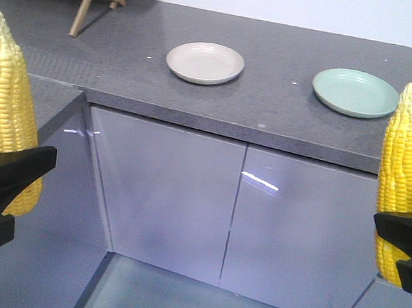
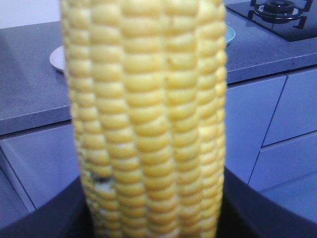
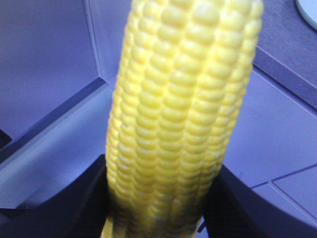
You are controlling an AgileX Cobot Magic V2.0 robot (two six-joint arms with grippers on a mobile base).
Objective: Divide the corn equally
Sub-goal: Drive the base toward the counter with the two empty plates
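One cob [image 1: 3, 95] upright in left gripper [image 1: 3, 195], second cob [image 1: 408, 155] seemingly in right gripper [image 1: 402, 251].

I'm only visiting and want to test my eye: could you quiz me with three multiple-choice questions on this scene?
1. Where do the beige plate and green plate sit? A) grey countertop B) floor C) inside the cabinet
2. How many corn cobs are gripped? A) one B) two C) four
3. The plates are: A) empty B) stacked C) holding corn
Answers: A, both rest on the countertop; B, left gripper clamps the left cob, right gripper the right cob; A, nothing lies on either.
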